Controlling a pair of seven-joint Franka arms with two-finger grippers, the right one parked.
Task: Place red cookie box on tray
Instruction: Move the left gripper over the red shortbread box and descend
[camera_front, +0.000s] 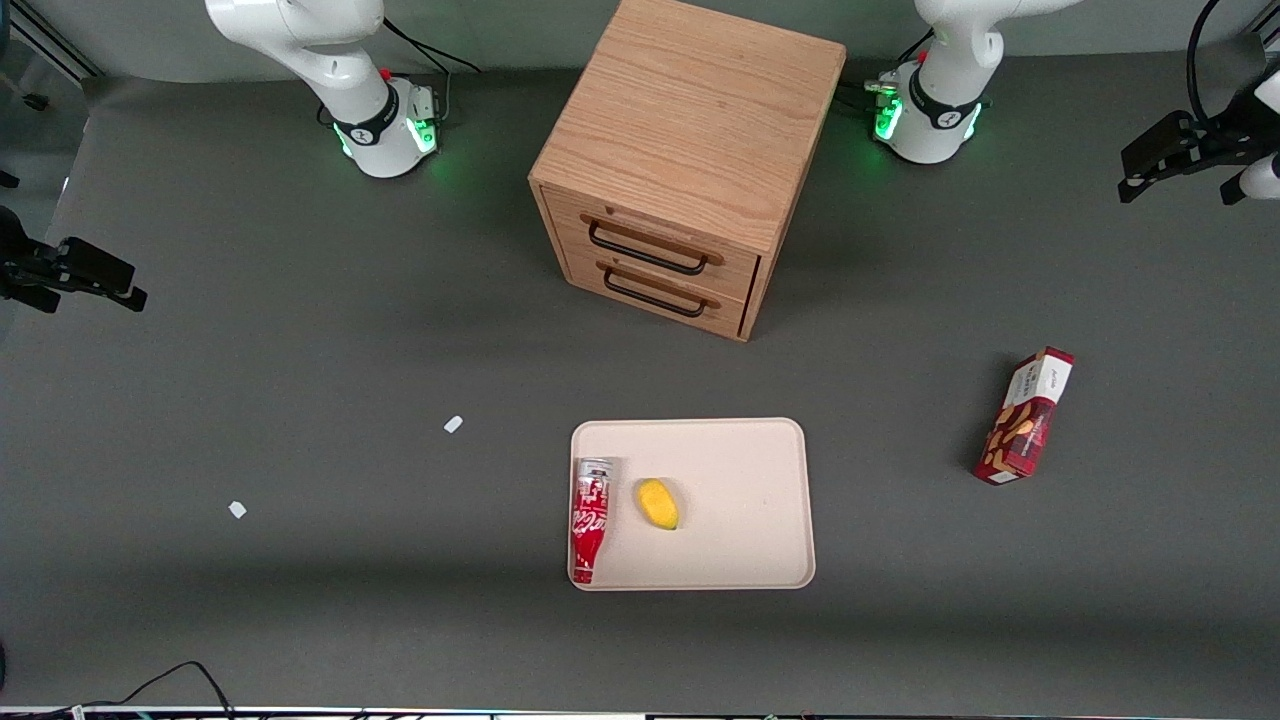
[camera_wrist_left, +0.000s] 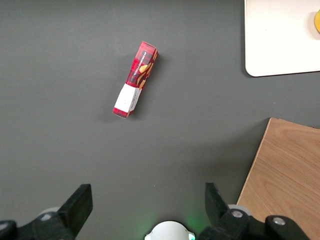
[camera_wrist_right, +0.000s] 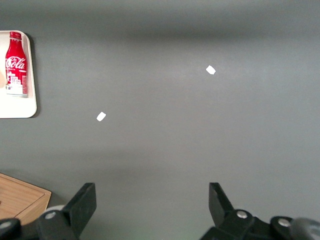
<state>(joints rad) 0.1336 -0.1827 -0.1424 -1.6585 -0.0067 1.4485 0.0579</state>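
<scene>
On the grey table (camera_front: 300, 380) I see the red cookie box (camera_front: 1026, 417) lying toward the working arm's end, well apart from the tray (camera_front: 740, 480). My gripper (camera_wrist_left: 147, 202) hangs above, spread wide, empty.

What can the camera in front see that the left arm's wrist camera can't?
Of the two, only the front view shows the drawer cabinet's two drawers, the soda can on the tray and two white scraps. The left wrist view shows the gripper, open, high above the table. Both show the red cookie box lying on the table apart from the tray, and the yellow fruit.
</scene>
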